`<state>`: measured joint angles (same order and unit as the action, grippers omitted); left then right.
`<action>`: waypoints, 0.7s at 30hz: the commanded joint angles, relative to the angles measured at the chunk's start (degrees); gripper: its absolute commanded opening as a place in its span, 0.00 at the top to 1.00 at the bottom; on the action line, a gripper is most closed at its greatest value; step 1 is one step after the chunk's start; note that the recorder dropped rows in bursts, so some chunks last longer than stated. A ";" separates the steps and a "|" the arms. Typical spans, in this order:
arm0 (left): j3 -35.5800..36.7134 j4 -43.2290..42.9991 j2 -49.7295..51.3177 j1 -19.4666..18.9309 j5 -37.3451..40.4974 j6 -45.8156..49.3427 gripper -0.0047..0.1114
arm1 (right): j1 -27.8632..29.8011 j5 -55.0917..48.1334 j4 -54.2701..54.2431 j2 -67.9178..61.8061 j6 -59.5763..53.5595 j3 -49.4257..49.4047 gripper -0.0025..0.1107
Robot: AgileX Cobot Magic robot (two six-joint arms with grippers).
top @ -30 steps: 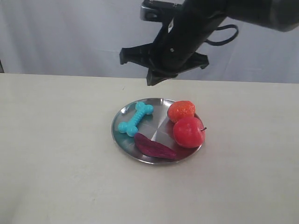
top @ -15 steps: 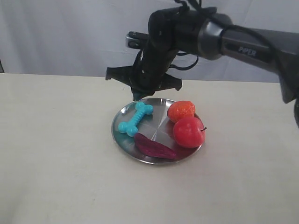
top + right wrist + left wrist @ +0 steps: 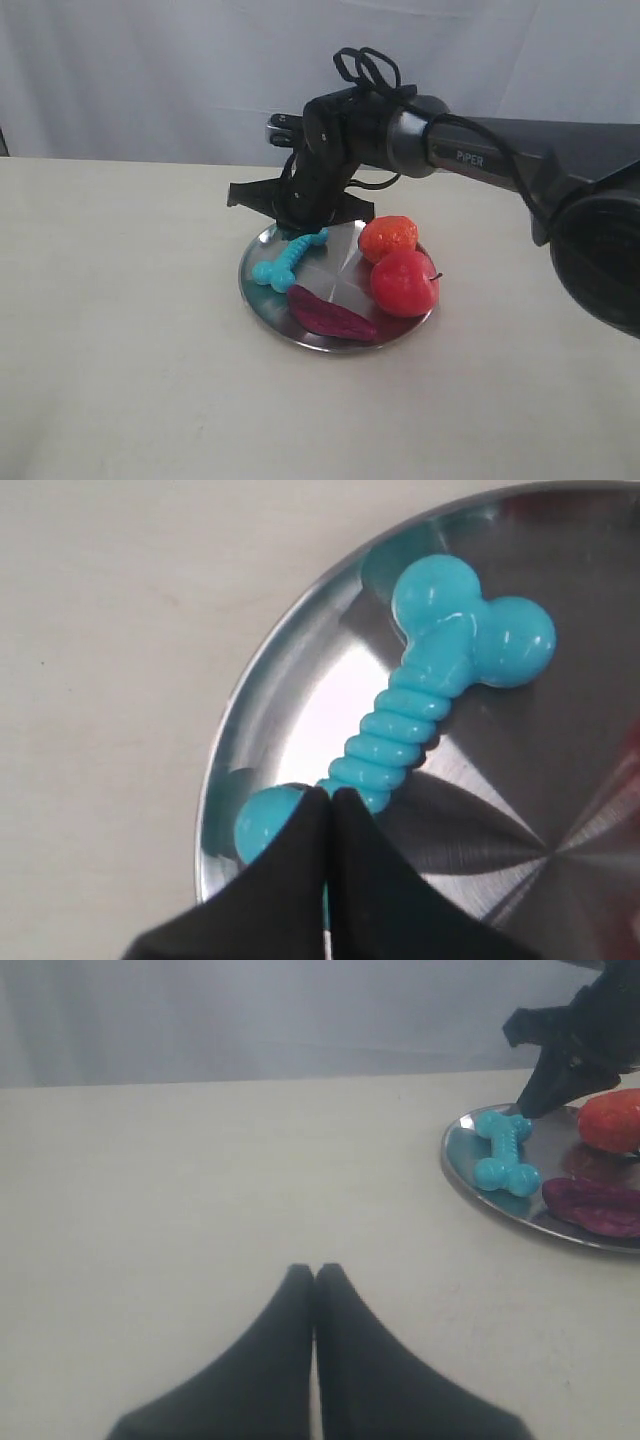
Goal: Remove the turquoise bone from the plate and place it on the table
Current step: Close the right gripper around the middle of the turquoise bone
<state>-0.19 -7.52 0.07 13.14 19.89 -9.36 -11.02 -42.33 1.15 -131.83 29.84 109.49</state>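
The step in hand is the grasp, and the right hand (image 3: 327, 798) looks ill-set for it. Its fingers are pressed together, apparently holding nothing, with their tips over the near knobbed end of the turquoise bone (image 3: 400, 735). I judge it should open wide, straddle the ribbed shaft crosswise, then close and lift straight up clear of the rim. The bone lies on the left part of the plate (image 3: 262, 300), its near end toward the left edge. The left hand (image 3: 315, 1272), fingers likewise together, hangs over the surface (image 3: 150, 1180) well to the left.
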 commanded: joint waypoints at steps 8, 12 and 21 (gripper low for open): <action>0.19 -0.02 -0.07 0.16 -0.04 -0.06 0.96 | 0.04 1.14 0.86 -0.32 0.33 0.45 0.54; 0.19 -0.02 -0.07 0.16 -0.04 -0.06 0.96 | 0.04 2.04 0.86 -0.32 0.33 0.45 0.50; 0.19 -0.02 -0.07 0.16 -0.04 -0.06 0.96 | 0.04 4.30 0.44 -0.32 0.33 0.45 0.50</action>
<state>-0.19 -7.52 0.07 13.14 19.89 -9.36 -11.02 -38.70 1.25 -131.83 30.06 109.49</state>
